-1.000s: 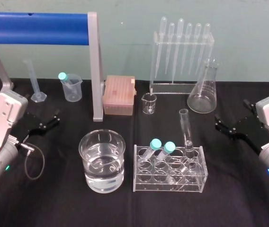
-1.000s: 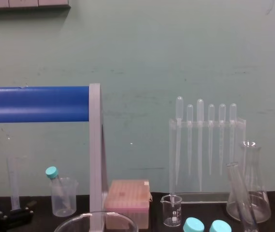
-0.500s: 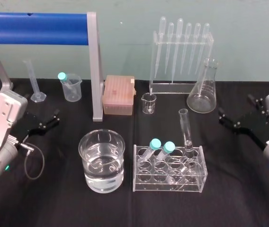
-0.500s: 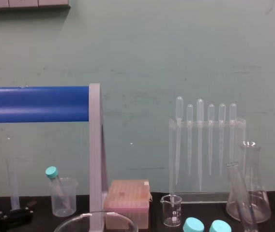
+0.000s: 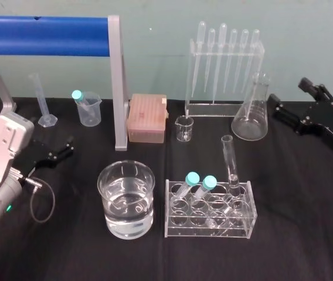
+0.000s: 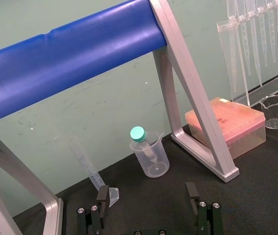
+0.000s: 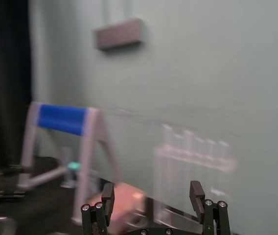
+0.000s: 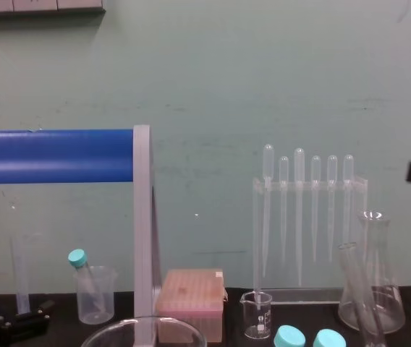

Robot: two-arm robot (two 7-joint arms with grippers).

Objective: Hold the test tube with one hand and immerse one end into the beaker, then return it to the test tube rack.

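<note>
The test tube [image 5: 230, 159] stands upright, leaning a little, in the back right of the clear test tube rack [image 5: 210, 225]; its top also shows low in the chest view [image 8: 357, 289]. The wide beaker [image 5: 126, 199], part full of water, sits left of the rack, its rim [image 8: 144, 325] at the chest view's lower edge. My right gripper [image 5: 289, 96] hangs open and empty in the air at the far right, beside the conical flask, and its wrist view [image 7: 152, 193] shows the fingers spread. My left gripper [image 5: 68, 146] rests open and empty at the left [image 6: 148, 196].
A conical flask [image 5: 251, 111], a pipette stand [image 5: 225, 64], a small glass beaker [image 5: 184, 127] and a pink tip box [image 5: 148, 117] line the back. A plastic beaker [image 5: 88, 108] with a teal-capped tube, a graduated cylinder [image 5: 42, 99] and a blue-barred frame [image 5: 49, 27] stand at the back left. Two teal-capped tubes [image 5: 193, 181] lean in the rack.
My right gripper has risen from low at the table's right side and swung up and back, level with the flask. The left arm, tube and beaker have not moved.
</note>
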